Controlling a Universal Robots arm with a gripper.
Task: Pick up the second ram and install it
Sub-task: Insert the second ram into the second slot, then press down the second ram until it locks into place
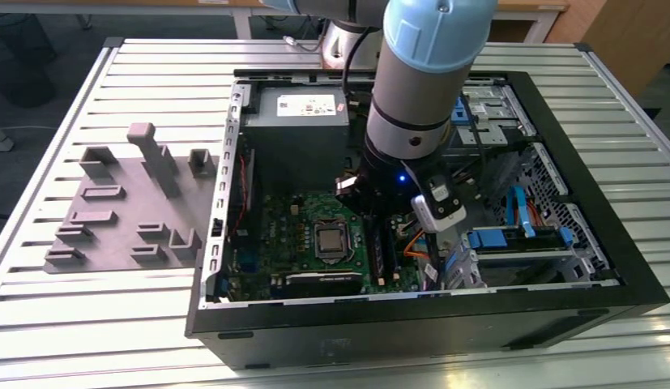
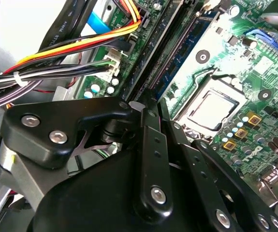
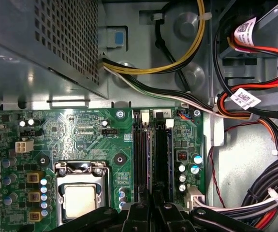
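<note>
While the gripper (image 3: pixel 153 205) hangs low inside the case (image 1: pixel 594 312), closed on the ram (image 2: pixel 151 72), the stick stands on edge in the slots (image 3: pixel 151 154) just beside the CPU socket (image 3: pixel 80 193). Pick-up looks done; whether it is fully seated I cannot tell, and the gripper has not let go

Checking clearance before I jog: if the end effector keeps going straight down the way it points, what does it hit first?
Most likely the second ram, standing in its motherboard slot directly beneath the end effector. How much gap remains is unclear.
</note>
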